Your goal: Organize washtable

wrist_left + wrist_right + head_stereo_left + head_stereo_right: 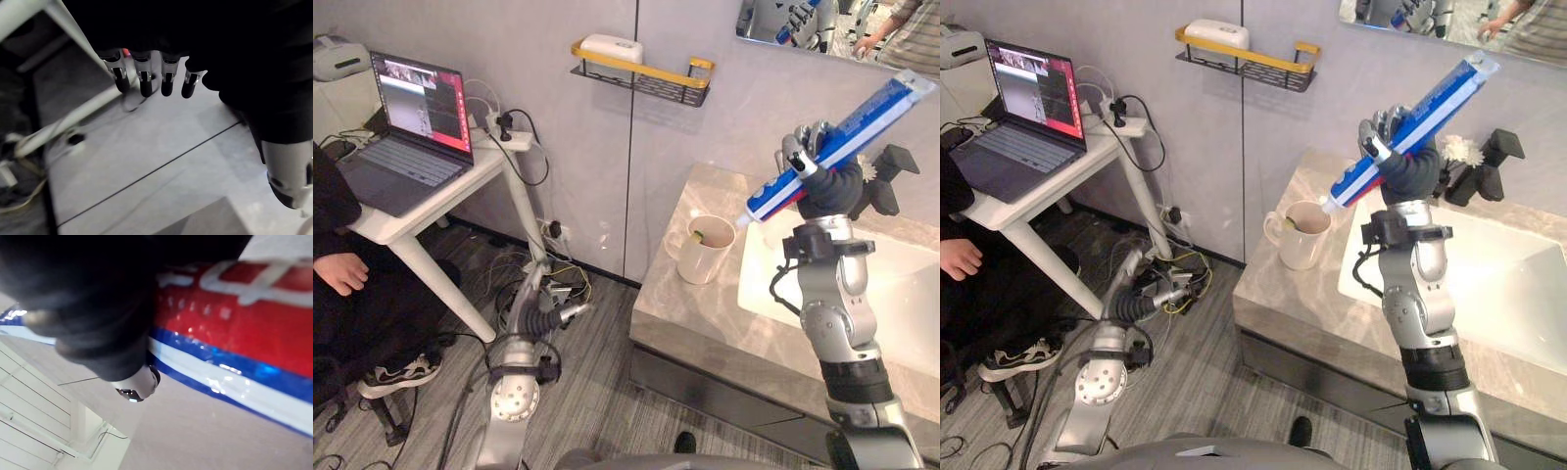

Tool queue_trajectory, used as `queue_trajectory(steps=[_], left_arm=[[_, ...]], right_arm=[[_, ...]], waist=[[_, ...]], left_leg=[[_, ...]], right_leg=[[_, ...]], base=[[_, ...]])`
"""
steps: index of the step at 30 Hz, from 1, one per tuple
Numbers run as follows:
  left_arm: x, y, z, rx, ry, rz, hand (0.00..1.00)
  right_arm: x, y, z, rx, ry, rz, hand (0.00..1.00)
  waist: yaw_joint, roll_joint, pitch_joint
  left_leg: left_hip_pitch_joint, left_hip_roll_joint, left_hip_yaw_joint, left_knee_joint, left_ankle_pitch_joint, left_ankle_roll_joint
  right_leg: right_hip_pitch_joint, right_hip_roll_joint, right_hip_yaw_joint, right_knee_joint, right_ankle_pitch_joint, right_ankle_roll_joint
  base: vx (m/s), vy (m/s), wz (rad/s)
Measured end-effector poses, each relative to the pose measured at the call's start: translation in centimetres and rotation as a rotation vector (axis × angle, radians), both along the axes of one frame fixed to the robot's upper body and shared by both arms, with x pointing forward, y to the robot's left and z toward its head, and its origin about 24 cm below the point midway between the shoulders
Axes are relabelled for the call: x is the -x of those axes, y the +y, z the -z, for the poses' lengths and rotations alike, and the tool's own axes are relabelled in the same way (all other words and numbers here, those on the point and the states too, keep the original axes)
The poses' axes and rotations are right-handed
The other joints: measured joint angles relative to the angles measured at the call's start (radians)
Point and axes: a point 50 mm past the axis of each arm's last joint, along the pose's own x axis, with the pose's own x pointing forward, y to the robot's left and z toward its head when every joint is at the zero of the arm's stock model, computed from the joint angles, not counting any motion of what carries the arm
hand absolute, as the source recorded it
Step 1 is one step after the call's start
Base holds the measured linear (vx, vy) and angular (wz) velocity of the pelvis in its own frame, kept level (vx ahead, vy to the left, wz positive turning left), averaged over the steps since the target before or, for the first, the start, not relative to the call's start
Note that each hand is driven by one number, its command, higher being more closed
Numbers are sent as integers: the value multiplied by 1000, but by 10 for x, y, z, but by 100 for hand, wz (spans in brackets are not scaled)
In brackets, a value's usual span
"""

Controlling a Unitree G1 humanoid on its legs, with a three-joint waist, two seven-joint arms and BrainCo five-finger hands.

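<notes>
My right hand (815,168) is raised over the washtable and is shut on a long blue, white and red toothpaste tube (850,132). The tube slants, its flat end high and its white cap end low, close above the rim of a cream mug (705,251). The mug stands upright on the marble counter (675,313) left of the white sink basin (901,284). In the right wrist view the tube (244,328) lies across the palm under a curled finger (134,387). My left hand (566,313) is held out level in the air, its fingers (146,81) relaxed and empty.
A black and gold wall shelf (641,73) carries a white box. A black faucet (889,176) stands behind the basin. At the left are a white side table (460,196) with a laptop (411,127), a seated person (342,264) and loose cables (558,279) on the floor.
</notes>
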Motion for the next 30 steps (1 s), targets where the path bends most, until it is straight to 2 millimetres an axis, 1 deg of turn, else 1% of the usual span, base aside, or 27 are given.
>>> queue_trajectory(steps=[1, 2, 4, 6, 7, 8, 9, 10, 11, 15, 19, 25, 30], left_arm=[[3, 1, 9, 2, 46, -1, 0], [9, 2, 25, 11, 126, -6, 0], [20, 2, 48, 28, 251, -11, 0], [24, 2, 58, 32, 303, -7, 0], [33, 2, 73, 38, 383, -5, 0], [38, 2, 79, 41, 416, -6, 0], [46, 2, 89, 47, 477, -7, 0], [51, 2, 94, 49, 508, -8, 0], [60, 2, 104, 56, 573, -9, 0], [80, 8, 121, 95, 693, -70, 0], [90, 14, 129, 127, 746, -130, 0], [97, 19, 134, 149, 779, -183, 0], [101, 22, 137, 166, 803, -216, 0]], right_arm=[[-2, 0, -2, 14, -4, 8, 100], [-3, 0, -6, 30, -15, 10, 100], [-8, -1, -8, 78, -8, 32, 100], [-9, -1, -8, 100, 0, 37, 100], [-10, 3, -6, 118, 9, 22, 100], [-10, 5, -5, 126, 12, 14, 100], [-12, 10, -4, 157, 16, 14, 100], [-14, 12, -3, 173, 21, 12, 100], [-16, 15, -3, 200, 31, 9, 100], [-22, 22, 0, 237, 50, -3, 100], [-24, 22, 4, 246, 78, -1, 100], [-24, 23, 4, 276, 74, 15, 100], [-27, 21, 8, 279, 94, 24, 100]], waist=[[1, 0, 0], [2, -1, -1], [9, -1, -1], [14, -1, -1], [17, -1, -1], [17, -1, -1], [17, -1, -1], [17, -1, -1], [20, -2, 0], [23, -3, 0], [22, -3, 2], [20, -7, 27], [21, -7, 28]], left_leg=[[-1, 0, 0, 0, 0, 0], [-7, 0, 0, 0, 0, 0], [-9, 0, 0, -3, 0, 0], [-10, 1, 1, -5, 1, 0], [-10, 2, 2, -7, 1, 0], [-10, 2, 2, -7, 1, 0], [-10, 2, 4, -8, 1, 0], [-9, 2, 5, -9, 1, 0], [-10, 2, 7, -10, 1, 0], [-10, 4, 11, -9, 1, 0], [-11, 6, 11, -10, 2, -2], [-11, 6, 10, -14, 5, -3], [-10, 5, 9, -17, 5, -3]], right_leg=[[-1, 0, 0, 1, 0, 0], [-7, 0, 0, 3, 0, 0], [-12, 0, 0, 3, 1, 0], [-14, 0, 0, 3, 1, 0], [-15, 0, 0, 3, 1, -1], [-16, 0, 1, 3, 1, -1], [-17, 0, 2, 2, 1, 0], [-17, 0, 3, 2, 1, 0], [-19, 0, 5, 2, 2, -1], [-21, -1, 11, 2, 4, -3], [-23, 0, 13, 2, 4, -4], [-24, 0, 12, 2, 4, -4], [-25, 0, 11, 2, 4, -4]], base=[[36, 4, 0], [35, 0, 0], [43, -4, -1], [16, -2, -1], [0, 0, 0], [0, 0, 0], [8, 3, -4], [0, 4, -5], [-5, 4, -5], [-10, 3, -3], [0, 0, 0], [0, 0, 0], [0, 0, 0]])
